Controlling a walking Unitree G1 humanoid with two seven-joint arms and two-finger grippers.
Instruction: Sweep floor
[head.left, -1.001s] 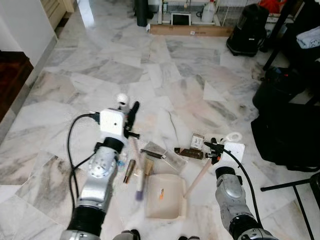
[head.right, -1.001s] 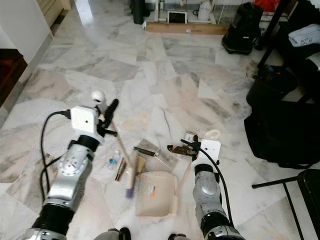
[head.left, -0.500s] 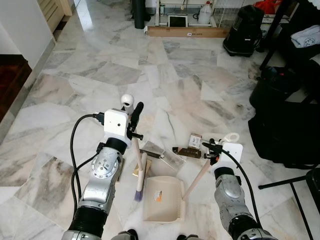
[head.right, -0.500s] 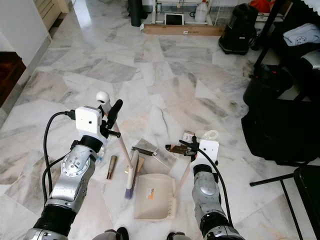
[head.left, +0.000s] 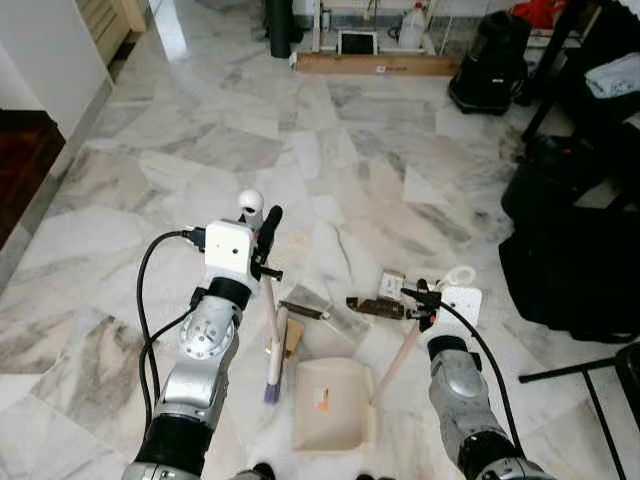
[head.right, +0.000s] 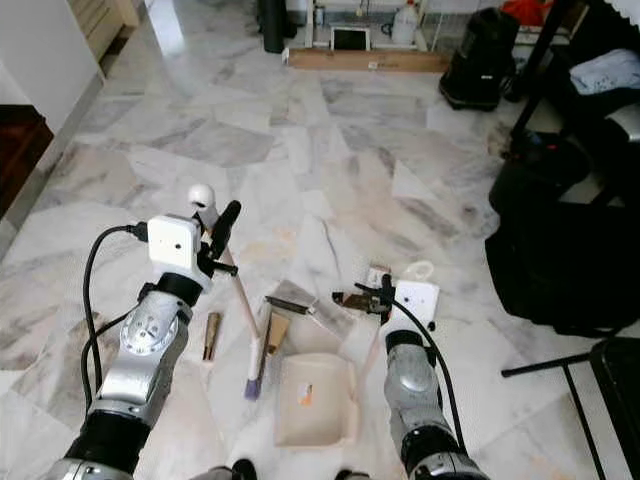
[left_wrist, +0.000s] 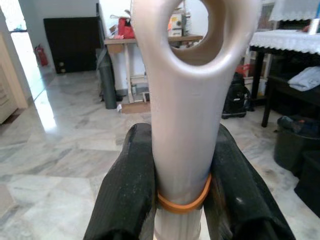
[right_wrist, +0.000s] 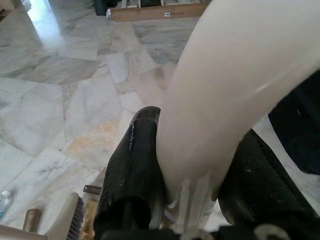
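My left gripper (head.left: 262, 240) is shut on the beige handle of a hand brush (head.left: 270, 330). Its purple bristles (head.left: 270, 392) rest on the marble floor left of the dustpan. In the left wrist view, both fingers (left_wrist: 127, 190) press on the brush handle (left_wrist: 187, 75) above an orange rubber band. My right gripper (head.left: 420, 308) is shut on the slanted handle of the cream dustpan (head.left: 335, 405); that handle (right_wrist: 235, 75) sits between its fingers. Litter lies just beyond the pan: a brown wrapper (head.left: 375, 306), a clear plastic wrapper (head.left: 322, 306), a yellowish scrap (head.left: 293, 338) and a gold tube (head.right: 212, 335).
A big black bag (head.left: 570, 270) and a thin black stand leg (head.left: 590, 372) are on the right. A white housing is part of my right gripper. Far back stand a black bin (head.left: 485, 60) and a cardboard plank (head.left: 375, 62). A white wall corner (head.left: 50, 60) is on the left.
The brush head has swept a little toward me and is no longer blurred. The gold tube now lies farther left of it. Both grippers keep their hold.
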